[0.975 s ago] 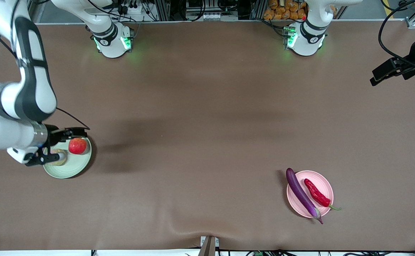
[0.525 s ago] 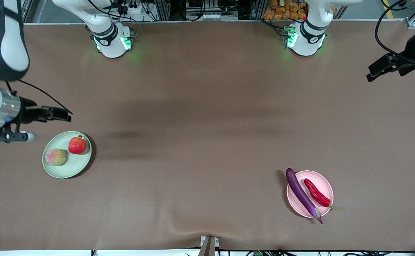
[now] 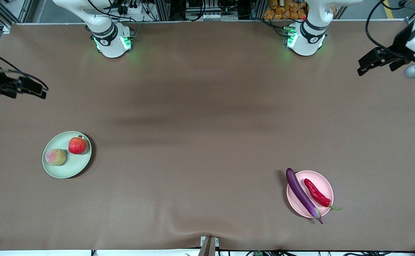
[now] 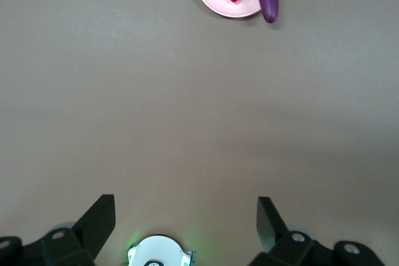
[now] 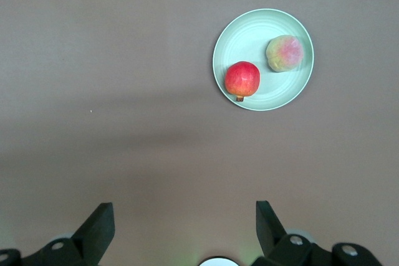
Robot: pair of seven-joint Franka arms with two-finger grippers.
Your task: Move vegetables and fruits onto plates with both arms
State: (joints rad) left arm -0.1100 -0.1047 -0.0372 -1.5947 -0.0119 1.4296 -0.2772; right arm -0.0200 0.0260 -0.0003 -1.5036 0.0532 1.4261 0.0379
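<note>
The eggplant and red chili pepper lie on the pink plate, near the front camera, toward the left arm's end of the table. The red fruit and peach sit on the green plate toward the right arm's end. Both arms are moving, up high over the table's ends.

In the left wrist view, the left gripper is wide open and holds nothing.

In the right wrist view, the right gripper is wide open too.

You'll find no readable text, label, brand or number anywhere; the small marks on the arm bases are too tiny to read.
</note>
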